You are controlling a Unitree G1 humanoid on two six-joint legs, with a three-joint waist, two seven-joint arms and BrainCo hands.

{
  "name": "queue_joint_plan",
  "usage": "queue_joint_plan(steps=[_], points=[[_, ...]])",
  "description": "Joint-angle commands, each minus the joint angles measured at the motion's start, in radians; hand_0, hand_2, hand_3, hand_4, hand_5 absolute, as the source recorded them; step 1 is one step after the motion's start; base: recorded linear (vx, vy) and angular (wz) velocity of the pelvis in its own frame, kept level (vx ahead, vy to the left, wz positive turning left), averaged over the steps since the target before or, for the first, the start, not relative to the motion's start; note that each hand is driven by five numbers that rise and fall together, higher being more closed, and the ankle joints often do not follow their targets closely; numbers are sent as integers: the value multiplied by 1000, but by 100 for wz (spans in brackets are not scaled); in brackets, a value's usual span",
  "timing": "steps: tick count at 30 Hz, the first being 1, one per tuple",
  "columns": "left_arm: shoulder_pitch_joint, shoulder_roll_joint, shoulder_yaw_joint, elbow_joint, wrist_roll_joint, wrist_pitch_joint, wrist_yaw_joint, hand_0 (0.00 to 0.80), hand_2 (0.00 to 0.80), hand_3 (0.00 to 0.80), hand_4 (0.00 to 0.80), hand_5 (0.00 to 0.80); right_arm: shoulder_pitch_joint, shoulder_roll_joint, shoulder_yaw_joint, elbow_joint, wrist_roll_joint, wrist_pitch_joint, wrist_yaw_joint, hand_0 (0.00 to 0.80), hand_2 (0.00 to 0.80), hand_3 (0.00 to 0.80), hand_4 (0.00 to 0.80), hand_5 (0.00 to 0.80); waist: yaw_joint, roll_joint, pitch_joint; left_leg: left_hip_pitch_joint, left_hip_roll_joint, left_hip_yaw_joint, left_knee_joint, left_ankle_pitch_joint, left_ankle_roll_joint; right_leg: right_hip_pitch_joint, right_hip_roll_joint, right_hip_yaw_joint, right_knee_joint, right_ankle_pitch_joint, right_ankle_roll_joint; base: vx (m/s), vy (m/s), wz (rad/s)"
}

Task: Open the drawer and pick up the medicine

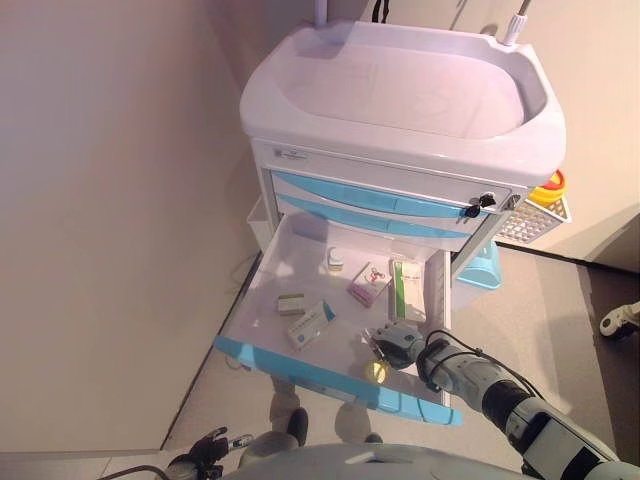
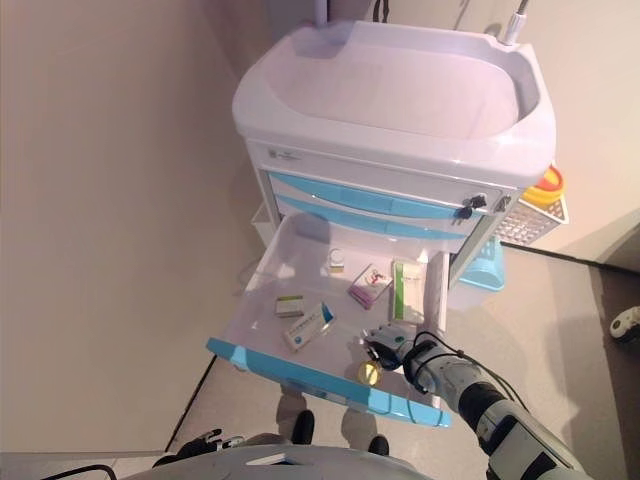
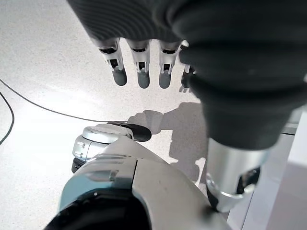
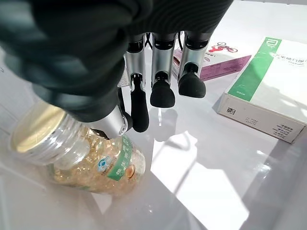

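The lower drawer (image 1: pixel 330 384) of the white and blue cart stands pulled out. A clear bottle (image 4: pixel 81 163) with a gold lid, filled with yellow capsules, stands upright near the drawer's front right corner (image 1: pixel 377 372). My right hand (image 1: pixel 400 345) hovers inside the drawer just behind it. Its fingers (image 4: pixel 163 96) hang relaxed over the drawer floor beside the bottle, while the thumb is right at the bottle's side; nothing is gripped. A white-green box (image 4: pixel 268 86), a purple box (image 1: pixel 370 285), a blue-white box (image 1: pixel 310 325) and a small green box (image 1: pixel 292 303) lie in the drawer too. My left hand (image 1: pixel 205 450) hangs low by the floor, fingers (image 3: pixel 142 76) straight.
A small white jar (image 1: pixel 335 260) stands at the drawer's back. Above are two closed blue drawers with a key (image 1: pixel 482 201) in the lock and the cart's white basin top (image 1: pixel 400 90). A side basket (image 1: pixel 535 220) holds a yellow container. A wall runs along the left.
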Motion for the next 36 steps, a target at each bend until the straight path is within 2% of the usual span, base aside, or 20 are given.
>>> queue_joint_plan(steps=[1, 2, 10, 22, 28, 36], points=[[-42, -17, -45, 37, 18, 2, -16, 0, 0, 0, 0, 0, -33, 16, 28, -36, -4, -17, -15, 257, 257, 257, 257, 257, 27, -35, 22, 23, -17, 24, 6, -82, 4, -26, -67, 28, 33, 24, 65, 0, 0, 0], [-42, -17, -45, 37, 18, 2, -16, 0, 0, 0, 0, 0, -33, 16, 28, -34, -9, -16, -17, 0, 0, 0, 0, 0, 28, -35, 21, 22, -17, 23, 6, -81, 4, -26, -67, 29, 33, 24, 65, 0, 0, 0], [-47, -15, -46, 38, 22, 3, -16, 0, 0, 0, 0, 0, -55, 8, 62, -25, -138, -45, -68, 0, 0, 0, 0, 0, 36, -37, 25, 21, -18, 20, 6, -82, 5, -28, -68, 27, 36, 23, 65, 0, 0, 0], [-39, -10, -41, 42, 38, -1, -18, 0, 0, 0, 0, 0, -64, 1, 83, -2, -140, -35, -97, 0, 0, 0, 0, 0, 48, -40, 18, 20, -19, 12, 6, -82, 6, -24, -68, 22, 30, 25, 66, 0, 0, 0], [-37, -12, -40, 44, 42, -5, -21, 0, 0, 0, 0, 0, -63, 4, 88, -1, -149, -68, -105, 0, 0, 0, 0, 0, 49, -40, 18, 22, -20, 12, 6, -82, 6, -23, -68, 21, 32, 24, 65, 0, 0, 0], [-40, -15, -42, 45, 43, -2, -16, 0, 0, 0, 0, 0, -57, 9, 89, 16, -151, -73, -97, 0, 0, 0, 0, 0, 50, -41, 16, 21, -20, 9, 6, -83, 7, -24, -68, 20, 33, 21, 65, 0, 0, 0]])
